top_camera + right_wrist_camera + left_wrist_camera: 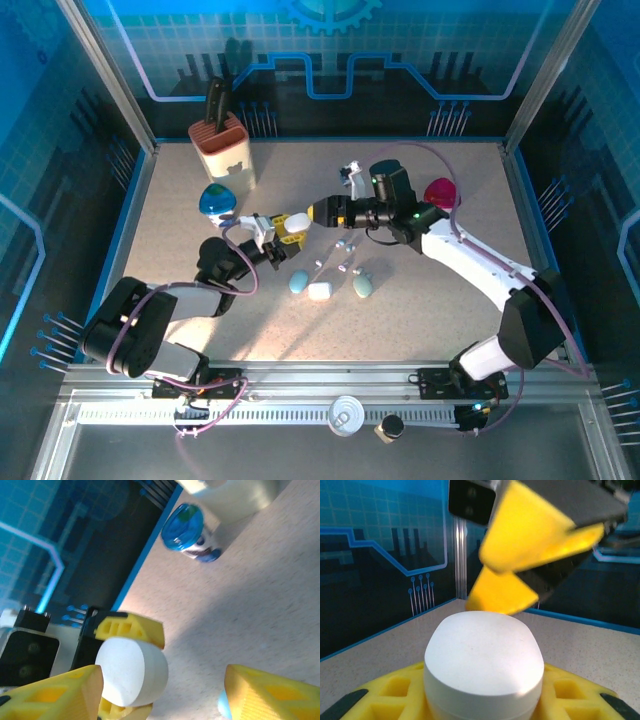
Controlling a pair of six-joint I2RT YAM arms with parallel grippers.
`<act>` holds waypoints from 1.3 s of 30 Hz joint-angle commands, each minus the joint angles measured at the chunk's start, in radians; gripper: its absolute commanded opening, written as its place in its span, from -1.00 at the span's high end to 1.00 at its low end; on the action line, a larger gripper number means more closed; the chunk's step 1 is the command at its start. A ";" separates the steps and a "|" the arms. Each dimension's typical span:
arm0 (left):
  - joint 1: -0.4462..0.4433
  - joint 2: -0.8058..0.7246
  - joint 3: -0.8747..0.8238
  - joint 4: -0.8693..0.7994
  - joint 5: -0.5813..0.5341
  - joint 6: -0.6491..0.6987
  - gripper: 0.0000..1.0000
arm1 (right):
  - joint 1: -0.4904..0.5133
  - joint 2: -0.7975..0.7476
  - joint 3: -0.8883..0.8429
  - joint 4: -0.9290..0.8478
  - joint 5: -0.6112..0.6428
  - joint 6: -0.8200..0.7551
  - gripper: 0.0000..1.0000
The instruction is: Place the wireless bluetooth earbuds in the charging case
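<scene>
A shut white pebble-shaped charging case point(484, 660) sits upright between the yellow fingers point(395, 690) of my left gripper point(288, 228), which is shut on it above the table's middle. My right gripper point(312, 214) faces it from the right. Its yellow fingertips point(520, 550) hang just over the case in the left wrist view. In the right wrist view the right gripper point(160, 695) stands open, and the case point(131, 672) lies close to its left finger point(50, 695). Tiny white earbuds point(344, 246) lie loose on the table below both grippers.
Three other cases lie near the front: light blue point(298, 283), white point(320, 291) and teal point(363, 286). A knife block point(222, 148) stands at the back left with a blue-lidded cup point(216, 202) beside it. A magenta object point(440, 192) lies behind the right arm.
</scene>
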 commanded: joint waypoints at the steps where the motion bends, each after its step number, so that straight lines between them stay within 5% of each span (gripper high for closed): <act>1: -0.008 -0.012 0.039 0.042 0.043 -0.026 0.26 | -0.004 0.018 -0.029 0.167 -0.174 0.136 -0.30; 11: -0.024 0.021 0.056 0.041 0.036 -0.024 0.25 | 0.006 0.075 -0.025 0.229 -0.281 0.199 -0.05; 19: -0.036 0.043 0.067 0.040 0.039 -0.026 0.21 | -0.025 0.074 -0.055 0.266 -0.279 0.230 0.57; 25: -0.037 0.030 0.058 0.004 -0.012 -0.017 -0.16 | -0.066 0.017 -0.081 0.160 -0.174 0.103 0.66; 35: -0.036 -0.073 0.062 -0.340 -0.107 0.122 -0.98 | -0.228 0.001 -0.226 -0.001 0.146 -0.068 0.68; 39: -0.040 -0.095 0.149 -0.626 -0.217 0.133 -0.99 | -0.279 0.022 -0.281 -0.008 0.258 -0.088 0.68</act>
